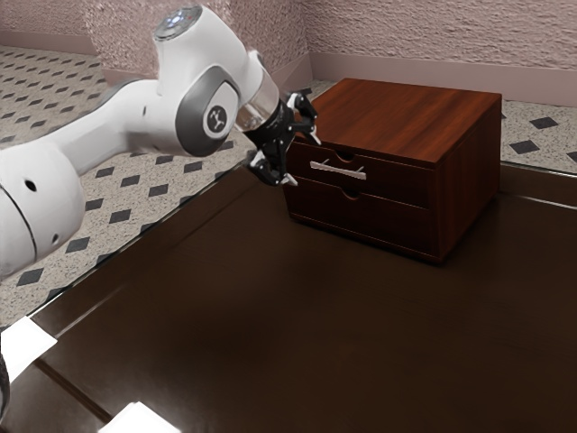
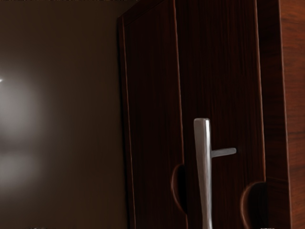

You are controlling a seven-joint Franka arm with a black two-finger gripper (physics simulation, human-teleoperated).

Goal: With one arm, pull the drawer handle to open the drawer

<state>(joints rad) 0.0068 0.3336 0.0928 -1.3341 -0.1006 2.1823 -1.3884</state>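
Hovering just off the front of the wooden cabinet (image 1: pixel 406 117), the gripper (image 1: pixel 290 149) has its fingers spread wide with nothing between them. The top drawer (image 1: pixel 383 180) looks flush with the cabinet front, so it is not yet open. Its silver handle (image 1: pixel 338 167) sits just to the exterior view's right of the gripper; the wrist view has that bar (image 2: pixel 202 171) close ahead. The smart play now is to ease right until the bar lies squarely between the fingers, clamp near its middle, then pull straight out, level above the dark table (image 1: pixel 270 343). An angled tug could slip off.
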